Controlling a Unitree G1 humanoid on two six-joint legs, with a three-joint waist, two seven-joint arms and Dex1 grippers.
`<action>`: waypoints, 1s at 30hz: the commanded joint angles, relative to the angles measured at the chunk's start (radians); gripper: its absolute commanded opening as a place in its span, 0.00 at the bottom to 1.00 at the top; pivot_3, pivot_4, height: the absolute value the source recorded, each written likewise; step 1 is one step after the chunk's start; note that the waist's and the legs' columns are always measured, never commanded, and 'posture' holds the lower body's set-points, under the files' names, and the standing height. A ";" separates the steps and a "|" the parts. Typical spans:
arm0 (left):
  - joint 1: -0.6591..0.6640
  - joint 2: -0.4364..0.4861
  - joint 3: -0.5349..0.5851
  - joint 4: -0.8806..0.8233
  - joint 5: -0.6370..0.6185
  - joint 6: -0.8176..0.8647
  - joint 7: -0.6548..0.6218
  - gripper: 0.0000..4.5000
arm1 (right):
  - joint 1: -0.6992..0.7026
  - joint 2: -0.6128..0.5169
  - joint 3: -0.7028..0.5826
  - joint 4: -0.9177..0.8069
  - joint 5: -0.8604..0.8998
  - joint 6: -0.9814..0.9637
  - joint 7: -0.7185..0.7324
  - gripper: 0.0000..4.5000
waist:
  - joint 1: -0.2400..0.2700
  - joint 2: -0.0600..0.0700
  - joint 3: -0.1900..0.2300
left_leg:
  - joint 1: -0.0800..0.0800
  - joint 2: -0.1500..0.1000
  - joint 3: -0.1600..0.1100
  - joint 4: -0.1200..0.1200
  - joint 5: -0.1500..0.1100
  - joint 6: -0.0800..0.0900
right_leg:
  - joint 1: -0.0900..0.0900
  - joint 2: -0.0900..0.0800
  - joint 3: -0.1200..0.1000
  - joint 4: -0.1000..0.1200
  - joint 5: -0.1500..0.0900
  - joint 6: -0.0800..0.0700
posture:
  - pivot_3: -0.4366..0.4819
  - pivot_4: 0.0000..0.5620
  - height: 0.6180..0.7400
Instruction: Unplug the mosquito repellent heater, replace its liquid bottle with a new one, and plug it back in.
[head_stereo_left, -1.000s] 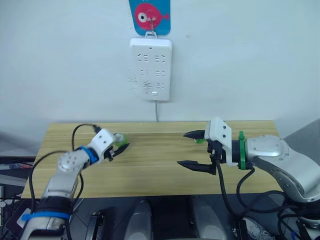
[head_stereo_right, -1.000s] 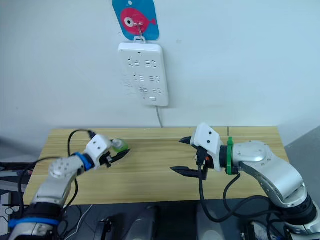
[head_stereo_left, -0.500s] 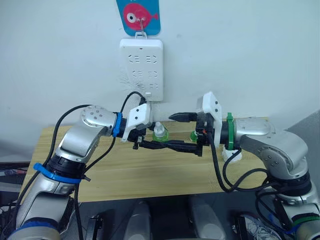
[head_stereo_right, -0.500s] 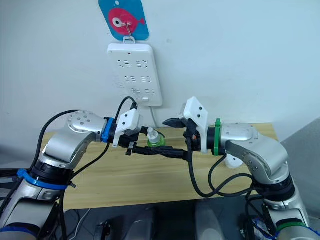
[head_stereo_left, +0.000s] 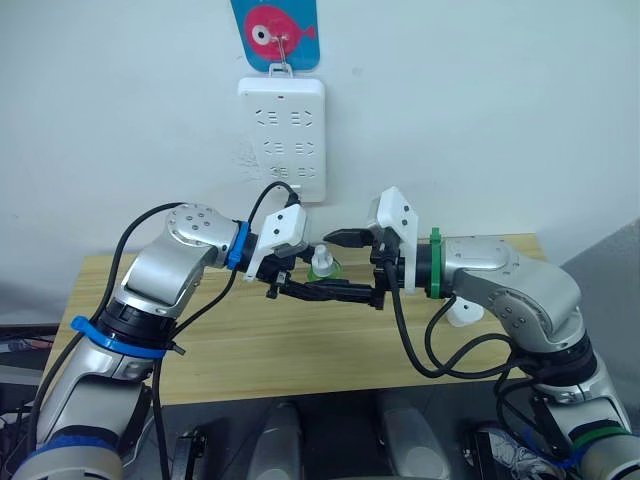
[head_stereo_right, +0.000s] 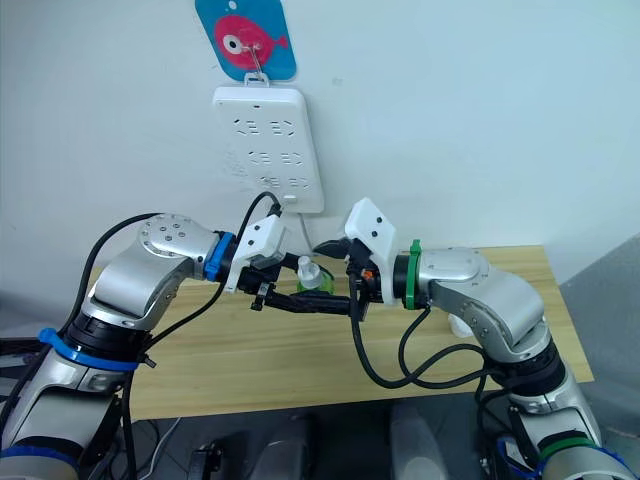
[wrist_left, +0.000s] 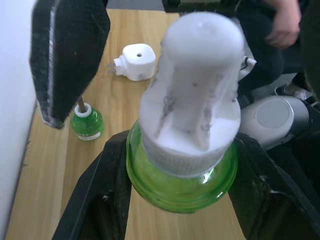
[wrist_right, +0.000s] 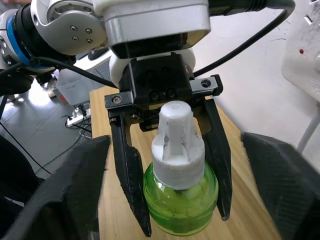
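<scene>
Both hands meet midair: left hand (head_stereo_left: 318, 283) clamps capped green bottle (wrist_right: 181, 200); right hand (head_stereo_left: 352, 266) gapes around it; left wrist view shows heater (wrist_left: 135, 62)

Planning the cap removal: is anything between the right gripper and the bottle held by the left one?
Nothing visible. The open right gripper flanks the white cap; the left gripper clamps only the green body of the bottle.

White heater (wrist_left: 134, 61) lying on table, green capped bottle (wrist_right: 180, 187) upright, open green bottle (wrist_left: 86, 121) nearby
</scene>
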 joint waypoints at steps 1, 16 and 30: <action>-0.019 0.005 0.034 -0.008 -0.025 0.000 -0.010 0.50 | -0.004 0.005 0.002 -0.018 -0.016 -0.038 0.011 0.65 | 0.000 0.000 0.000 | 0.000 0.000 0.000 0.000 0.000 0.000 | 0.000 0.000 0.000 0.000 0.000 0.000 | 0.35 0.40 1.00; -0.024 -0.016 0.056 0.060 0.009 -0.180 0.000 0.66 | -0.004 -0.025 -0.018 -0.002 -0.050 -0.116 0.083 0.23 | 0.000 0.000 -0.002 | 0.000 0.000 0.000 0.001 0.000 -0.001 | 0.000 -0.001 0.000 0.001 0.000 0.000 | 0.36 0.35 1.00; 0.080 -0.114 0.206 -0.010 -0.171 0.091 0.204 1.00 | 0.011 -0.024 -0.158 -0.054 0.003 -0.100 0.022 0.23 | -0.002 -0.001 -0.005 | 0.000 -0.001 0.000 0.002 0.001 -0.001 | 0.000 -0.002 0.000 0.002 0.000 0.000 | 0.35 0.31 1.00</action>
